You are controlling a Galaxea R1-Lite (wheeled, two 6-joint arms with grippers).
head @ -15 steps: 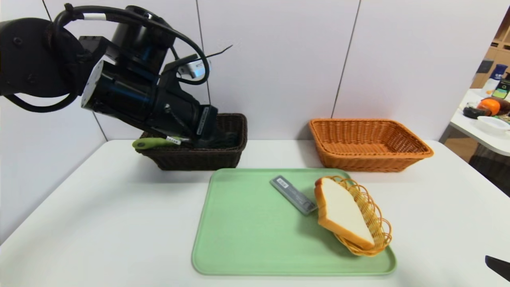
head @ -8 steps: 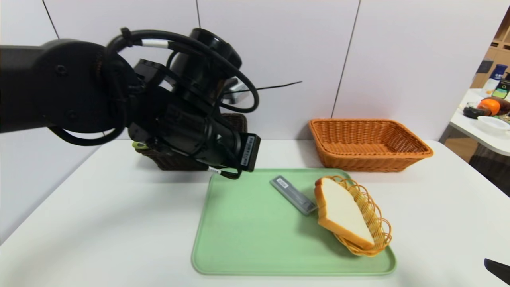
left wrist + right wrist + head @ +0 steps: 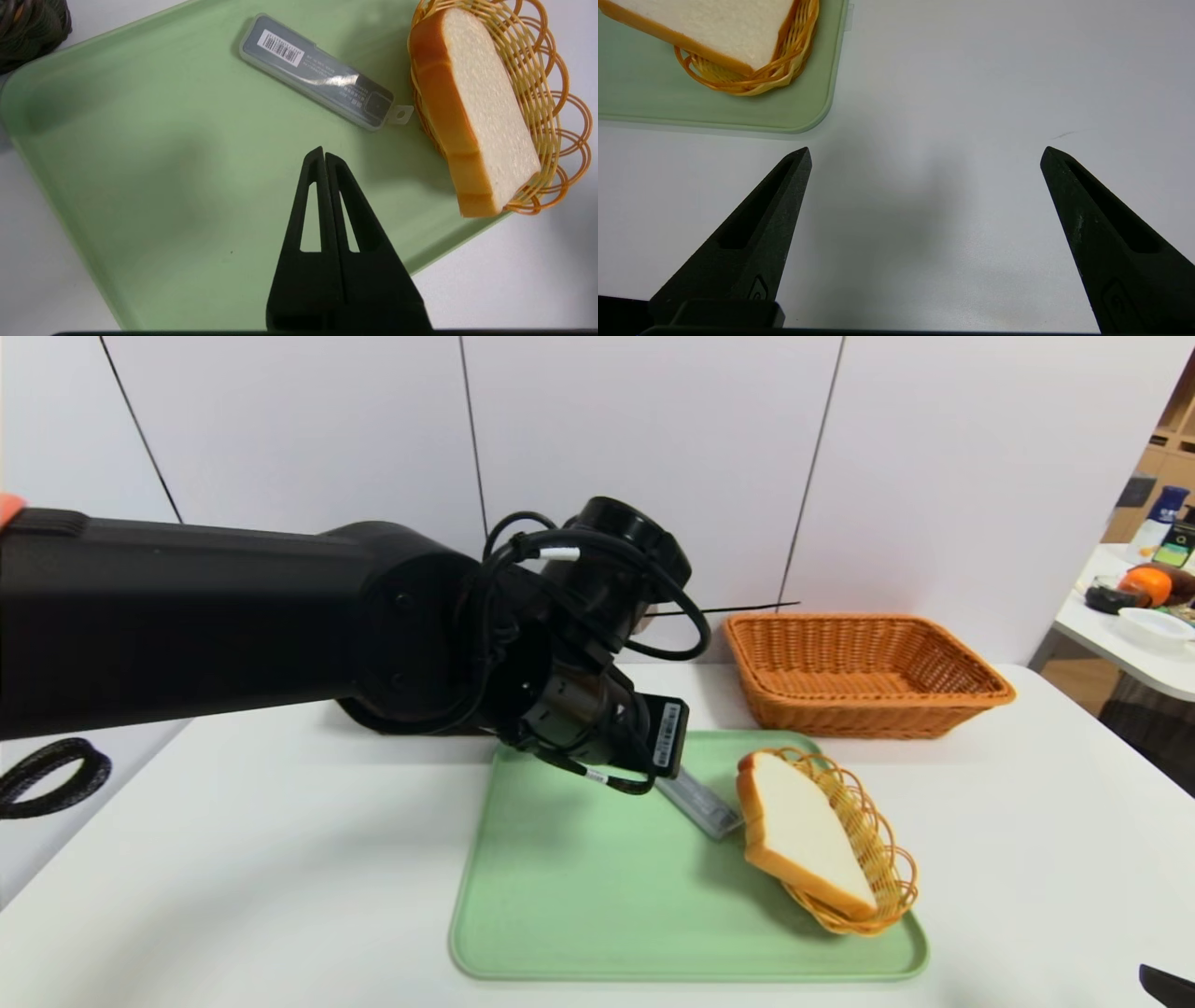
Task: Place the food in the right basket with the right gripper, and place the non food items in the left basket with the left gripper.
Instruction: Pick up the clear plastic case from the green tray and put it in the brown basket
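The left wrist view alone showed the black left gripper (image 3: pixel 324 156) pressed together (empty) near the slim grey barcode-labelled case (image 3: pixel 322 77), which the arm half hid in the head view; the right gripper (image 3: pixel 924 156) stood spread.

The left hand (image 3: pixel 323 156) has swung from the left basket over the tray (image 3: pixel 140 186).

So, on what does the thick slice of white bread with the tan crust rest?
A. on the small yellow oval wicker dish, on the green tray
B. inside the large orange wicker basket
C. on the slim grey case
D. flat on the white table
A: the bread slice leans on the small yellow wicker dish, which stands on the green tray.
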